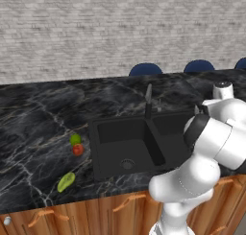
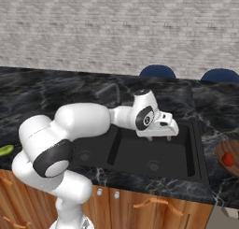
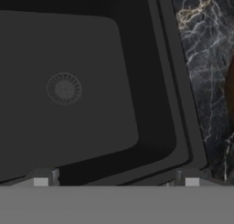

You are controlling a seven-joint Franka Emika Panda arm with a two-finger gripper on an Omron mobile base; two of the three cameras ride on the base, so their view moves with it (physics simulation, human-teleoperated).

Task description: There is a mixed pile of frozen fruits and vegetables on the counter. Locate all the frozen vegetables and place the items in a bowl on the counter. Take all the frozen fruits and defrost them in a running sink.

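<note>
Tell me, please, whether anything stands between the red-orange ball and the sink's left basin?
Nothing visible does: the red-orange ball lies on the counter just left of the sink, bare marble between them.

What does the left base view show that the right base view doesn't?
The left base view alone shows the green ball touching the red-orange ball on the counter left of the sink, with the whole yellow-green oblong nearer the front edge. The right base view alone shows the open tool above the sink's right basin, and a red chunk in a brown bowl at the right edge. Both share the black sink, the marble counter, the blue chairs and the white arm.
</note>
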